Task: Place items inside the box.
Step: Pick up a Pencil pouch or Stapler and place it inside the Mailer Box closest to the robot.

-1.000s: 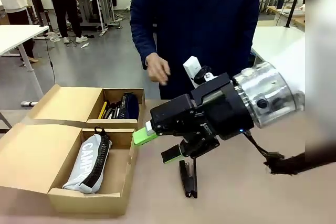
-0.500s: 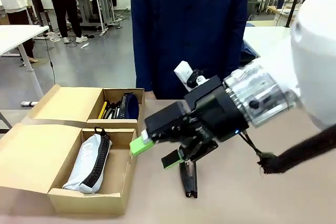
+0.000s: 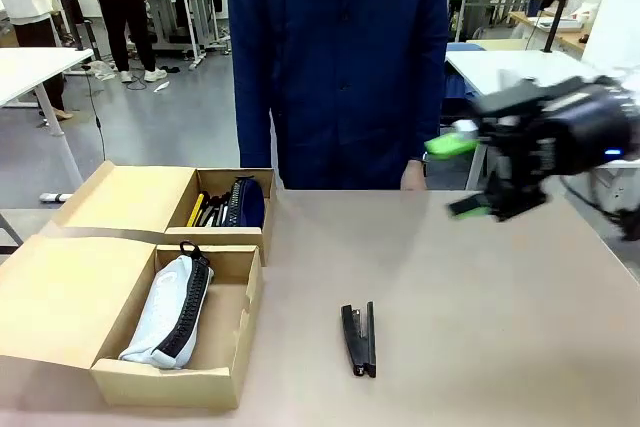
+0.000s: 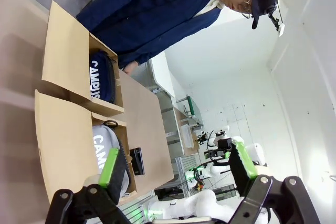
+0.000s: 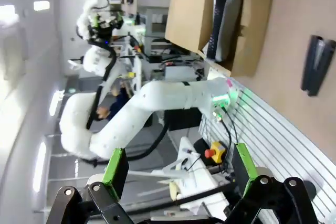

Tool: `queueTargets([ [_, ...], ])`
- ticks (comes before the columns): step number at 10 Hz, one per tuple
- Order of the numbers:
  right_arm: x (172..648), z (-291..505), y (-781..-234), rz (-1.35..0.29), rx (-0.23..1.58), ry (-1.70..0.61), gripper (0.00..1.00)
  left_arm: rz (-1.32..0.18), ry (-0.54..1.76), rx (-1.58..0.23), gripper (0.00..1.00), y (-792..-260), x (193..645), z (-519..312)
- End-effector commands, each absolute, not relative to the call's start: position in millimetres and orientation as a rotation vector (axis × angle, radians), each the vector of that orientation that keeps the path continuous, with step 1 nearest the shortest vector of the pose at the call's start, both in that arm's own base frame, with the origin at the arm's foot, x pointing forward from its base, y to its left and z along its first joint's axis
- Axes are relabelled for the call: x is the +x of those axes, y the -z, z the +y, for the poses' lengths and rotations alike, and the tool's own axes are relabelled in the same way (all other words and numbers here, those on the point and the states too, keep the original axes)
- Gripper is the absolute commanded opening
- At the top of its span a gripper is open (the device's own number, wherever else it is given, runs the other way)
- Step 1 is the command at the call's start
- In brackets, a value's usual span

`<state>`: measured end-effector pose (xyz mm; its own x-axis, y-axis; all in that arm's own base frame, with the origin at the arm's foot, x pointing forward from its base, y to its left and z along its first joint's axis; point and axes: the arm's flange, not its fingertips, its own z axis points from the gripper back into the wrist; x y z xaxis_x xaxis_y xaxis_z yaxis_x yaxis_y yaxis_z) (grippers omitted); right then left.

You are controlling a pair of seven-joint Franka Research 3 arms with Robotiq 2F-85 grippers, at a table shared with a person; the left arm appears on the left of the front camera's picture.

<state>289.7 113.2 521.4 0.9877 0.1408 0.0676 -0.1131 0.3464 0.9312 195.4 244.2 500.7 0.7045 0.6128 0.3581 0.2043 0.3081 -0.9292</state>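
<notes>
The black stapler (image 3: 359, 339) lies flat on the table, right of the open cardboard box (image 3: 165, 384). In the box's near compartment lies the grey pencil case (image 3: 168, 309). The far compartment holds the navy pencil case (image 3: 246, 202), the yellow utility knife (image 3: 196, 209) and the black marker pen (image 3: 209, 215). My right gripper (image 3: 459, 176) hangs open and empty high at the right, well clear of the stapler (image 5: 315, 64). In its own wrist view my left gripper (image 4: 176, 163) is open and empty, off to the side of the box (image 4: 63, 69), with the navy case (image 4: 100, 77), the grey case (image 4: 104, 148) and the stapler (image 4: 137, 160) beyond.
A person in a dark blue jacket (image 3: 340, 57) stands at the far edge, one hand (image 3: 412, 176) hanging near the table. The box lids (image 3: 60, 292) lie folded out to the left. Bare table stretches right of the stapler.
My right gripper has drawn away from high over the table, up and to the right, still open and empty. The stapler has not moved. The person's raised hand has dropped.
</notes>
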Motion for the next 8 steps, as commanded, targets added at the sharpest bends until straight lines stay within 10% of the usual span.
queueTargets([
  [1, 244.5, 26.4, -480.9, 0.005, 1.266, -0.196, 1.00, -0.814, -0.294, -1.275, 1.00, -503.1, 195.6, 243.9],
  [7, 110.2, -135.1, -378.0, -0.429, 1.472, 0.433, 1.00, -0.814, -0.294, -1.275, 1.00, -503.1, 195.6, 243.9],
  [8, 144.8, -213.9, -461.1, -0.296, 1.414, 0.417, 1.00, -0.814, -0.294, -1.275, 1.00, -503.1, 195.6, 243.9],
])
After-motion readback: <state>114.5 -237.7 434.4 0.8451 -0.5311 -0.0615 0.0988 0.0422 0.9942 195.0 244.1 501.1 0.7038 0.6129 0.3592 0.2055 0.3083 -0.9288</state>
